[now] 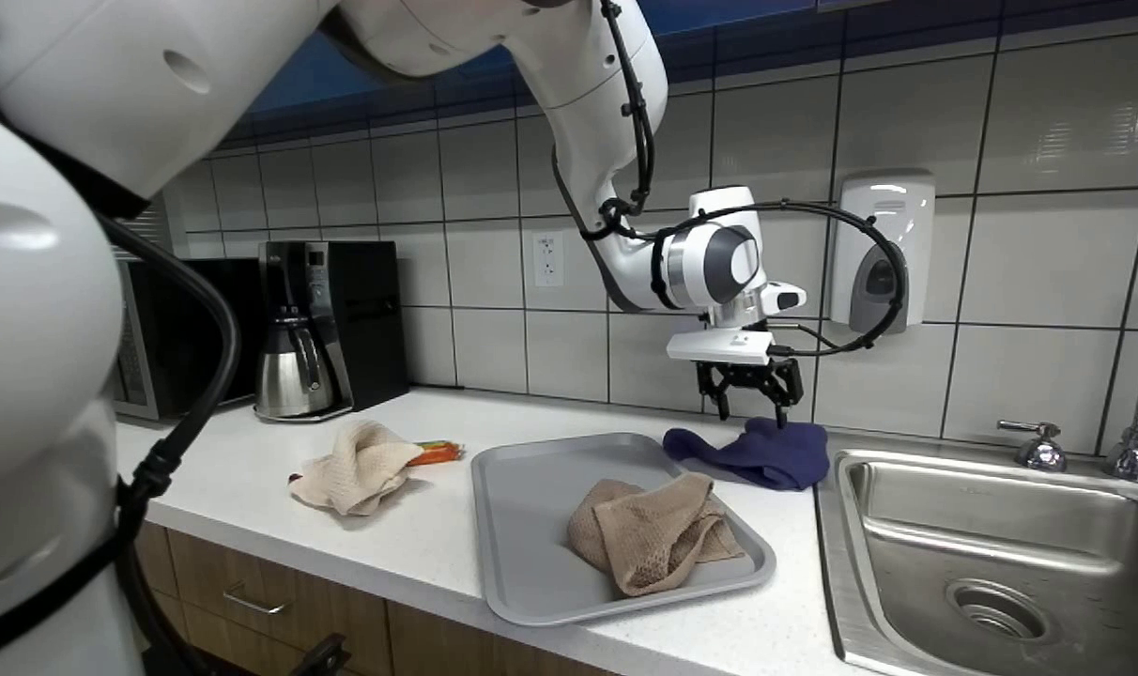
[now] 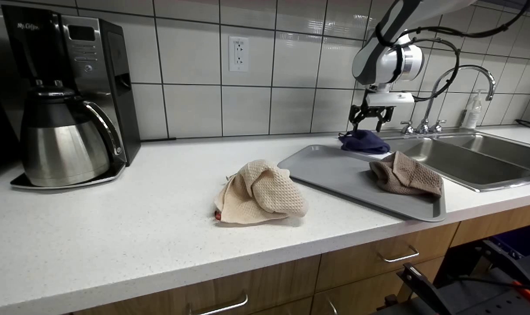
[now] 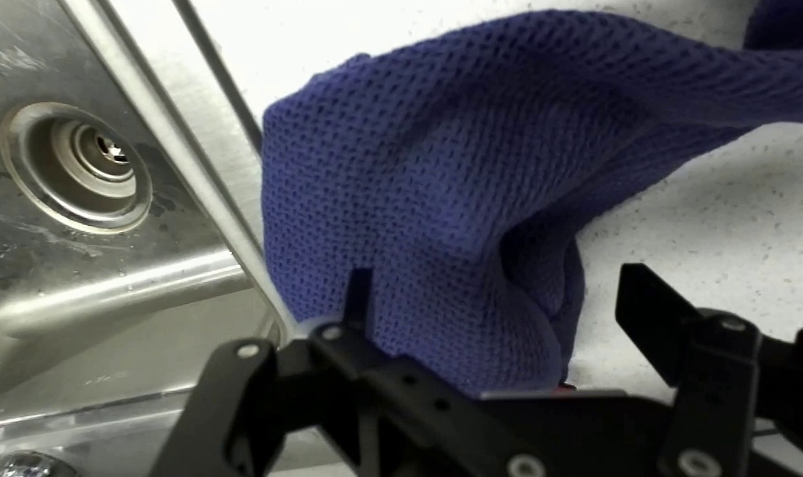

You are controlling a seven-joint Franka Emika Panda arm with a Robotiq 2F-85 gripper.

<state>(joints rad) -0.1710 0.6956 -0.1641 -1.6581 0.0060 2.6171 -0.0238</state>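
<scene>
Countertop [image 1: 428,526], arm [image 1: 574,80] arched, pincer [image 1: 753,415] downward

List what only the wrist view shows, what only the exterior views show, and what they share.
Wrist view only: a red fleck, too small to identify, at the edge of a crumpled blue woven cloth.

Exterior views only: grey rectangular tray, brown woven cloth, beige woven cloth, black-and-silver coffee maker.

Shared: that blue cloth, the open black pincer, a stainless-steel sink.
</scene>
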